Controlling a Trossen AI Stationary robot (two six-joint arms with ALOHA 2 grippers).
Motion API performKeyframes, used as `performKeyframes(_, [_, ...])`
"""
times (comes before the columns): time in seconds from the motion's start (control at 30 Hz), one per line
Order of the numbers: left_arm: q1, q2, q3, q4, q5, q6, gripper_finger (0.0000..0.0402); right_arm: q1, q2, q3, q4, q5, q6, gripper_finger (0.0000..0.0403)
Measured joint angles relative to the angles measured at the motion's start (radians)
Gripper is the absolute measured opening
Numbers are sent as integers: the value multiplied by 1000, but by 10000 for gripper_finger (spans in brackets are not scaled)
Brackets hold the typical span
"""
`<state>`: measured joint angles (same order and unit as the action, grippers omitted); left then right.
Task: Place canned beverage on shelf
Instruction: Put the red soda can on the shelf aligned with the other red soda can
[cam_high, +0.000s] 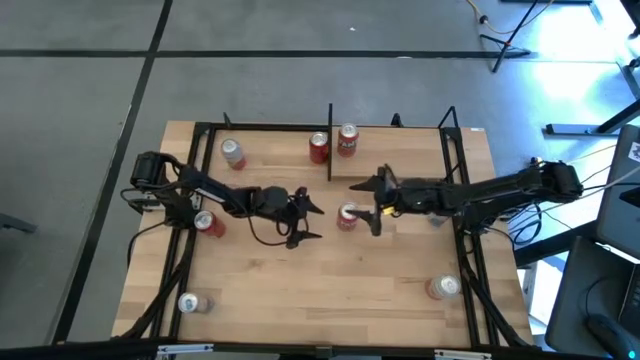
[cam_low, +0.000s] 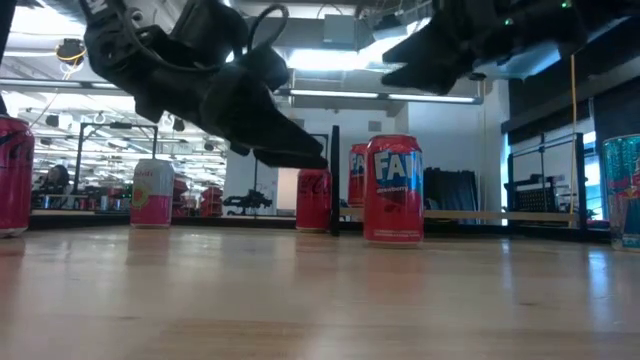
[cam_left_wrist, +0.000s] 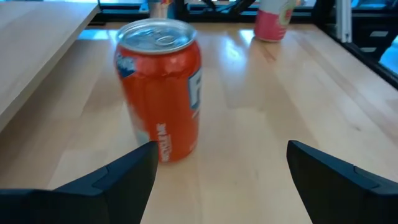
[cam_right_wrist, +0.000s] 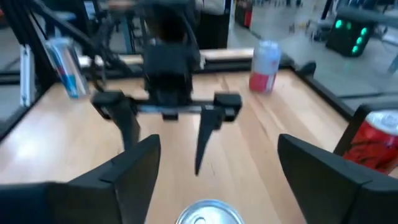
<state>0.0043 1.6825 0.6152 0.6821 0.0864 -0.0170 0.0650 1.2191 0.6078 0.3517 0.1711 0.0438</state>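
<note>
Wide bare table (cam_high: 330, 290) toward the near edge. Mid-table, red can (cam_high: 347, 217) upright between left claw (cam_high: 312, 221) and right claw (cam_high: 368, 207), both spread, gripping nothing.

Robotics lab — ceiling strip lights (cam_low: 340, 95), grey floor (cam_high: 300, 80), tripod stand (cam_high: 510, 40)

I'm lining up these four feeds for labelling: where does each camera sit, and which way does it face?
High: overhead, looking straight down; both arms, table, red can.
Low: at tabletop height, looking level across; arms overhead, same red can.
Left wrist: on the left arm, past its open fingers at that can.
Right wrist: on the right arm, over the can top, facing the left gripper.
All four share the red can.
</note>
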Motion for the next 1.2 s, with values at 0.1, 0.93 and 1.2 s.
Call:
performKeyframes(0.1, [-8,0,0,14,1,0,333,0,45,3,-6,1,4,356])
performKeyframes(0.93, [-11,0,0,15,-1,2,333,0,232,3,-108,-24,-27,337])
performKeyframes(1.2, [-11,0,0,15,0,2,333,1,269,3,-54,12,-32,274])
